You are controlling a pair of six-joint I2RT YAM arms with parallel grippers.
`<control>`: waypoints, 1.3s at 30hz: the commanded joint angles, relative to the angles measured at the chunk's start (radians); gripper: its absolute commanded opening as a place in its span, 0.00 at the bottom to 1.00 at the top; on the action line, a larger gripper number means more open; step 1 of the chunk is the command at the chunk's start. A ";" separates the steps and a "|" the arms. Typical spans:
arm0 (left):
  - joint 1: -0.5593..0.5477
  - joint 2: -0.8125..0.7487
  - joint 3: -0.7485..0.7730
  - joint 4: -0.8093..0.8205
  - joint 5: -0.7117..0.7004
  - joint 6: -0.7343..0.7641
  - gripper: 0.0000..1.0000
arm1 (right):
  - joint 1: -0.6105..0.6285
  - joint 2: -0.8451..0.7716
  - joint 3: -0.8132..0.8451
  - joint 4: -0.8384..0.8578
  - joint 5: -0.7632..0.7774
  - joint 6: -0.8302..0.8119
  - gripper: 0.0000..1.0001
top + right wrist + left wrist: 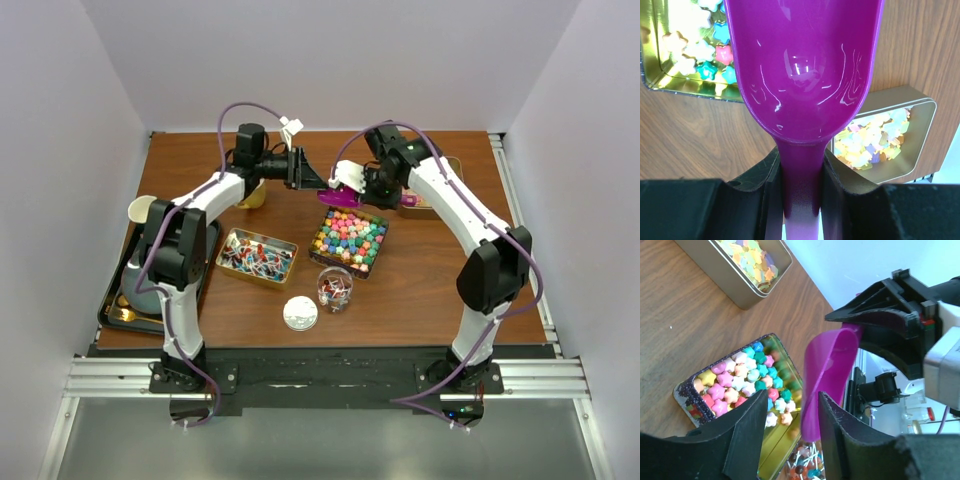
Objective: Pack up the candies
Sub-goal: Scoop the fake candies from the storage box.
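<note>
Right end effector (pixel 800 162) clenching on handle of purple scoop (pixel 805 70), holding it above bench (pixel 420 290). Left end effector (pixel 790 400) hovering released, jaws standing apart, scoop lip lying just beside one finger. Multicoloured candies (pixel 349 241) sitting in centre tin (pixel 312 255) just below scoop. Wrapped candies (pixel 257 258) filling left tin (pixel 291 267). Pale candies (pixel 870 140) lying in far tin (pixel 900 172).
</note>
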 commanded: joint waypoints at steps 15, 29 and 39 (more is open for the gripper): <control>0.001 0.036 -0.014 0.182 0.112 -0.127 0.24 | 0.027 0.054 0.120 0.117 0.007 0.121 0.00; 0.011 0.044 -0.073 0.350 0.162 -0.213 0.00 | -0.244 -0.064 0.054 0.132 -0.581 0.282 0.74; 0.010 0.036 -0.099 0.400 0.173 -0.252 0.00 | -0.249 -0.204 -0.169 0.331 -0.718 0.198 0.72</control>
